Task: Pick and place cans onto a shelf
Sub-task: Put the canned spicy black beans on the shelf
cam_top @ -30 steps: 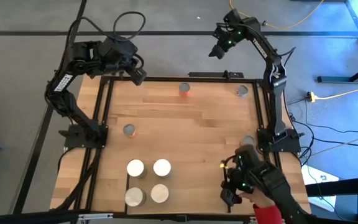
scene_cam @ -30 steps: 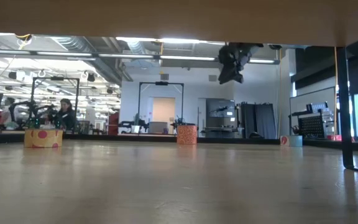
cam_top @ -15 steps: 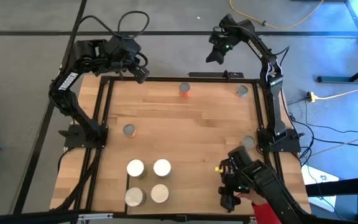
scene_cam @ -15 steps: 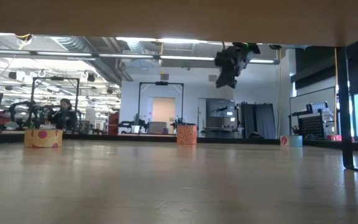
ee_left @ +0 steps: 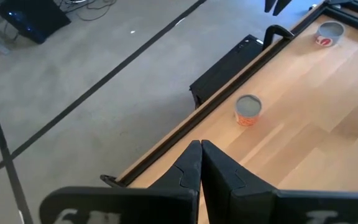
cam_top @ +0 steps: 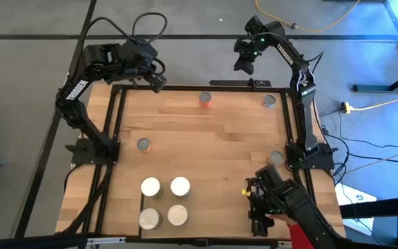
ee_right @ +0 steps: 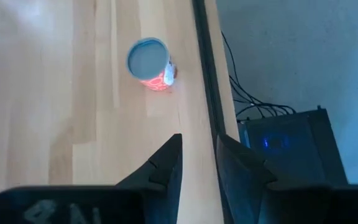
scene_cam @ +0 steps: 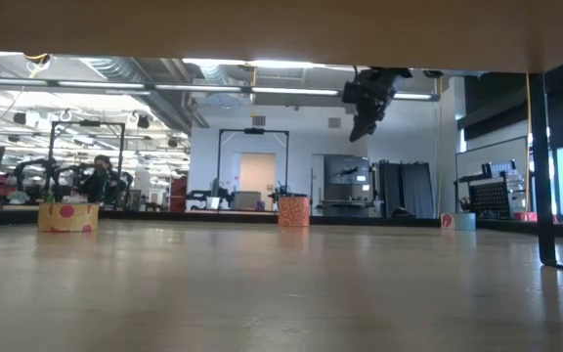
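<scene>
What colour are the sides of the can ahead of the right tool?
Orange-red with white marks, under a grey top; the can shows best in the right wrist view.

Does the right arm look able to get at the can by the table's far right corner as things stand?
Probably yes: the right tool hangs open just beyond the far edge, the can stands alone, and only the black frame bar lies between them.

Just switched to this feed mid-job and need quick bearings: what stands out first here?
Four pale-topped cans stand in a tight square on the shelf at the table's near edge, while four grey-topped cans sit scattered singly across the tabletop. Both arms hang over the far edge: the left gripper shut at the far left corner, the right gripper open beyond the far rail. A third dark arm reaches in at the near right.
</scene>
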`<move>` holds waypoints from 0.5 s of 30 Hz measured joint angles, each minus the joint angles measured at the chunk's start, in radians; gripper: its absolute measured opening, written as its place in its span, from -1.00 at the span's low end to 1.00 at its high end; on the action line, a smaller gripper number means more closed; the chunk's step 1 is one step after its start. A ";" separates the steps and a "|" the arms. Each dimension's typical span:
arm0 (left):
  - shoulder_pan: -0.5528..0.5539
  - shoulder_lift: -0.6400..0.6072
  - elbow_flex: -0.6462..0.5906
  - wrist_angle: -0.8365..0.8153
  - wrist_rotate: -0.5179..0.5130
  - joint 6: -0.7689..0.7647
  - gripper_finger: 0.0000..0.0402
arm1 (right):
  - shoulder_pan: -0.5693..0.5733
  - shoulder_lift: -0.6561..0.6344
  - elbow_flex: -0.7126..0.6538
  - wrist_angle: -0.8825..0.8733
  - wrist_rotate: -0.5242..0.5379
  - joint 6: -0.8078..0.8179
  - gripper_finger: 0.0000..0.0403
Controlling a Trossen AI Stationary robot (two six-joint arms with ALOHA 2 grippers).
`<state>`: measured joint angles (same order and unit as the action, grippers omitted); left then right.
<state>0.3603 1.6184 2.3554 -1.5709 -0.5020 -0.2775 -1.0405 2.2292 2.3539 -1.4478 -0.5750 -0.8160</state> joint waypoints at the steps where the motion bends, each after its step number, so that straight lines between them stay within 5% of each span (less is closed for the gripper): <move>1: 0.000 0.000 0.000 0.000 0.000 0.000 -1.00 | 0.000 0.000 0.000 -0.009 -0.005 -0.030 -0.49; 7: 0.000 0.000 0.000 0.000 0.000 0.000 -1.00 | 0.005 0.000 0.000 -0.110 -0.096 -0.231 -0.49; 15: 0.000 0.000 0.000 0.000 0.000 0.000 -1.00 | 0.004 0.000 0.000 -0.116 -0.099 -0.214 -0.49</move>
<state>0.3607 1.6184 2.3554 -1.5710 -0.5025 -0.2778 -1.0367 2.2292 2.3539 -1.5639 -0.6741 -1.0300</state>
